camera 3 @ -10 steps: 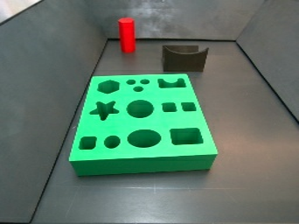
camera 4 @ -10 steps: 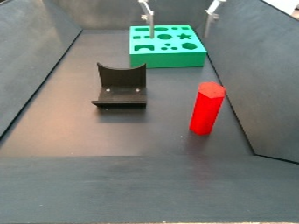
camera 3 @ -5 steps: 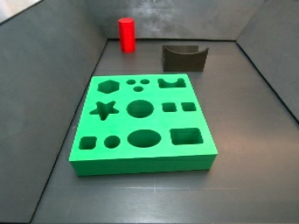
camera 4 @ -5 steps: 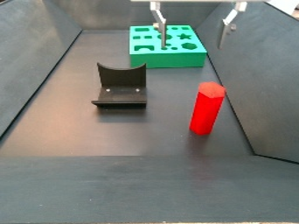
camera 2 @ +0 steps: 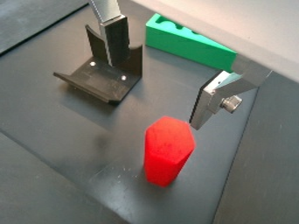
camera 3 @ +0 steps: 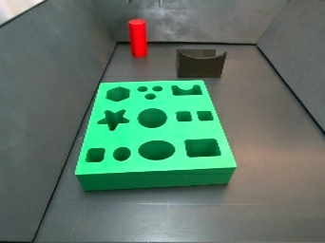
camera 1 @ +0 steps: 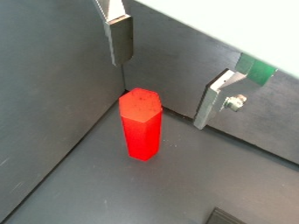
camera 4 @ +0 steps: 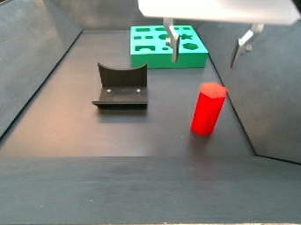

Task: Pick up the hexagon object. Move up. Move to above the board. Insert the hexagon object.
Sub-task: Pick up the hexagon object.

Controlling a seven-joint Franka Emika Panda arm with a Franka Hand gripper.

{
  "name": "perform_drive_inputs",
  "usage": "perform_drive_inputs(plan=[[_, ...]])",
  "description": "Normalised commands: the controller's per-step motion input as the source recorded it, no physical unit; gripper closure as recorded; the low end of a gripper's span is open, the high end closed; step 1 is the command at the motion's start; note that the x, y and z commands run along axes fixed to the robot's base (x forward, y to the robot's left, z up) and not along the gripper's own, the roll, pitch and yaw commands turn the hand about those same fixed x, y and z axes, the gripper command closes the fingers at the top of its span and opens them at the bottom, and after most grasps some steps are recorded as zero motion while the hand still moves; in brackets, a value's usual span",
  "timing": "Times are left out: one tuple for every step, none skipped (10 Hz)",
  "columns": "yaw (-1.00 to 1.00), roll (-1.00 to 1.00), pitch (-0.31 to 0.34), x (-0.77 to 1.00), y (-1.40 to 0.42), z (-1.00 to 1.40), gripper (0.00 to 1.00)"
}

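Clearly the end effector (camera 4: 209, 47) hangs released, fingers spread, above the hexagon object (camera 4: 207, 109), which stands upright at centre right on the desk (camera 4: 129, 145). Descending off-centre, probably, a finger (camera 1: 121, 38) could topple it. The board (camera 4: 167, 44) lies well apart. No writing shows.

A robotics test rig: a dark grey matte bench (camera 3: 152, 214) walled by plain grey panels, holding only a bright green slab of shaped holes (camera 3: 155, 135), a red hexagonal peg (camera 4: 207, 109), a dark L-shaped fixture (camera 4: 121, 86), with the spread-fingered silver tool (camera 4: 209, 44) overhead.
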Motion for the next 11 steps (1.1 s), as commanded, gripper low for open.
perform_drive_inputs(plan=[[-0.32,0.02,-0.134,-0.12,0.11,-0.34,0.0],[-0.26,0.06,-0.106,-0.12,0.06,-0.3,0.0],[-0.25,0.05,-0.091,-0.09,0.05,-0.32,0.0],[-0.27,0.06,-0.121,-0.08,0.02,-0.38,0.0],[-0.26,0.04,-0.157,-0.07,0.03,-0.44,0.0],[-0.27,0.04,-0.153,-0.07,0.05,-0.47,0.0],[-0.24,0.06,-0.131,-0.06,0.09,-0.47,0.0],[-0.22,0.09,-0.134,-0.06,0.08,-0.52,0.0],[-0.23,0.07,-0.151,-0.07,0.07,-0.51,0.0],[-0.24,0.05,-0.161,-0.19,0.08,-0.46,0.0],[0.0,0.04,-0.04,-0.03,-0.03,0.0,0.0]])
